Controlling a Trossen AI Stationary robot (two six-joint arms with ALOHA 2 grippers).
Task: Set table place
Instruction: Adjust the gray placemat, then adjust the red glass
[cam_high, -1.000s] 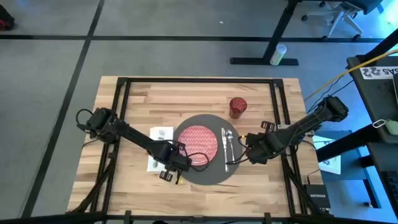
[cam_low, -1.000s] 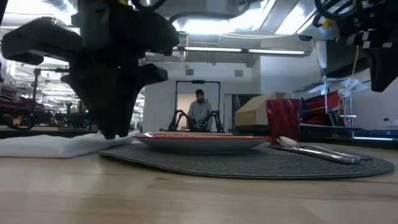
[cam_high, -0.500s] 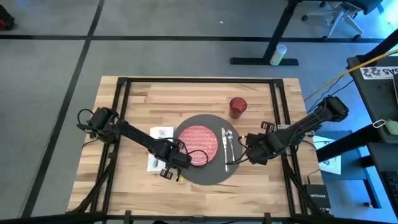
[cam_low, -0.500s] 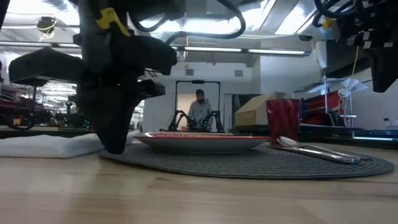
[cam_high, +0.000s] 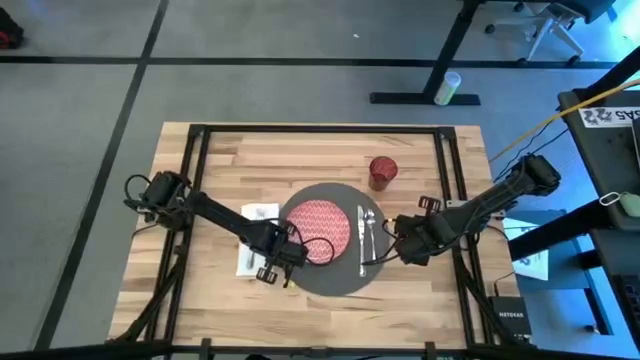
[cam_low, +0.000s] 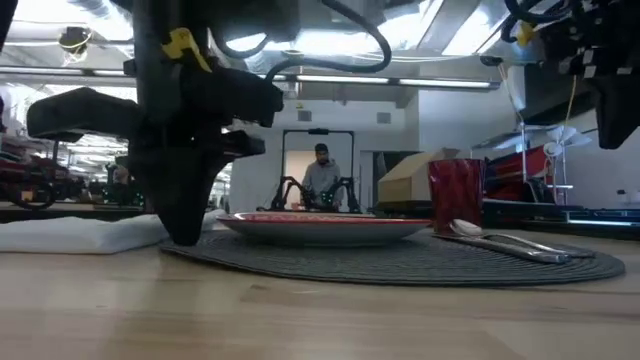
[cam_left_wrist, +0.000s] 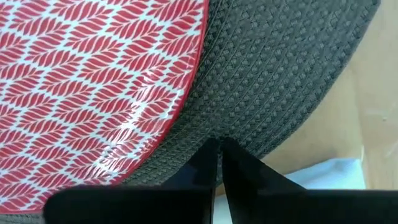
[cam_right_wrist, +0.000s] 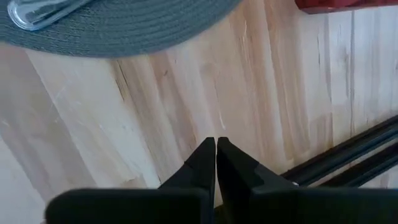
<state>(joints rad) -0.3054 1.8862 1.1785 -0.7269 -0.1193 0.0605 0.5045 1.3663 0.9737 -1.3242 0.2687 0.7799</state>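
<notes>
A red patterned plate sits in the middle of the dark grey round mat on the table. Silver cutlery lies on the mat's right part. The dark red cup stands beyond the mat on the right. A white napkin lies left of the mat. My left gripper is shut, pointing down over the mat's left near rim. My right gripper is shut above bare wood, right of the mat. My left gripper's shut fingertips come from above and stand at the mat's left rim, beside the plate's edge. I cannot tell whether they touch the mat or hang just above it.
The black metal frame runs along the table's edges, close behind my right gripper. Bare wood lies open along the far side and at the near left corner. A person stands far off in the room.
My left gripper has come down a little, from beside the napkin to the mat's left rim, and has stayed shut. The napkin by it lies flat, as before.
</notes>
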